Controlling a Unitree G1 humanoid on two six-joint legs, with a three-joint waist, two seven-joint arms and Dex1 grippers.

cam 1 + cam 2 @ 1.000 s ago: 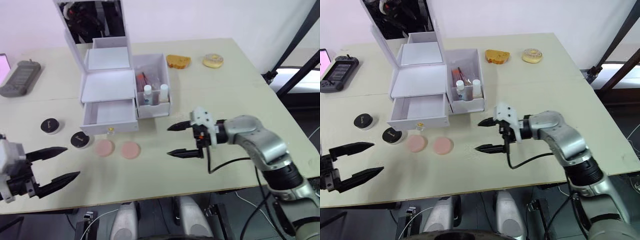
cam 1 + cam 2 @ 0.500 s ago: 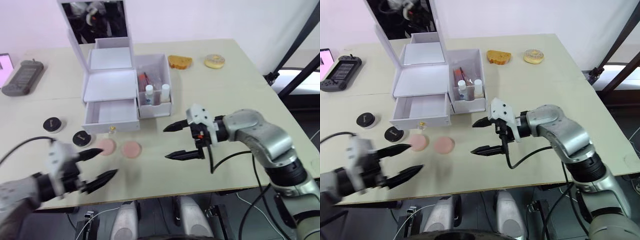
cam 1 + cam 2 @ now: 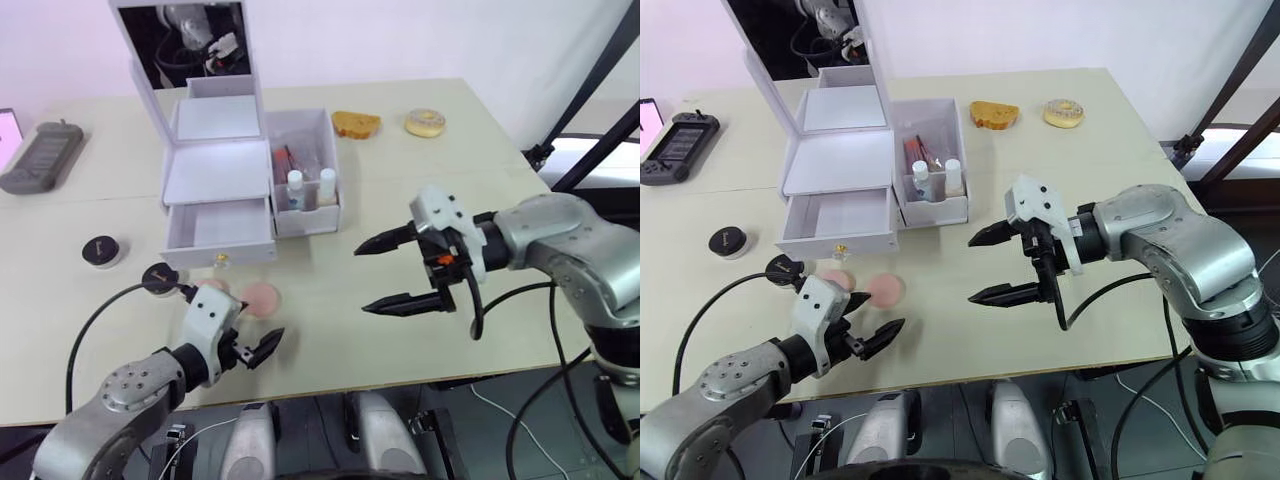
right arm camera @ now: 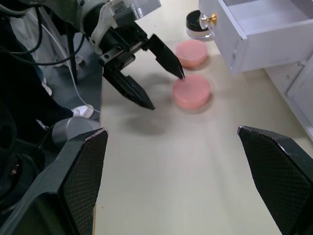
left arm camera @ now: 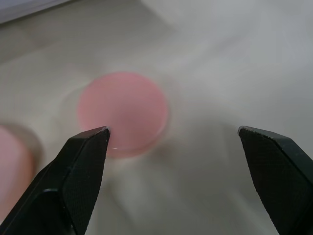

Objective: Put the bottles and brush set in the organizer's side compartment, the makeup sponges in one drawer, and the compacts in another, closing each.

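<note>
Left gripper (image 3: 247, 345), jaws spread, is hovering just at 6 o'clock of two pink makeup sponges (image 3: 262, 296) lying on the surface (image 3: 480, 170); right gripper (image 3: 385, 273) is waiting open at 3 o'clock.

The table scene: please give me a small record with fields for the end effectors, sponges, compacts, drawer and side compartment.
left end effector: open, low over the table, just in front of the nearer makeup sponge
right end effector: open, holding nothing
makeup sponges: two pink rounds on the table before the drawer
compacts: two black, on the table left of the organizer
drawer: pulled open, nothing inside it
side compartment: holds two bottles and a red item
</note>
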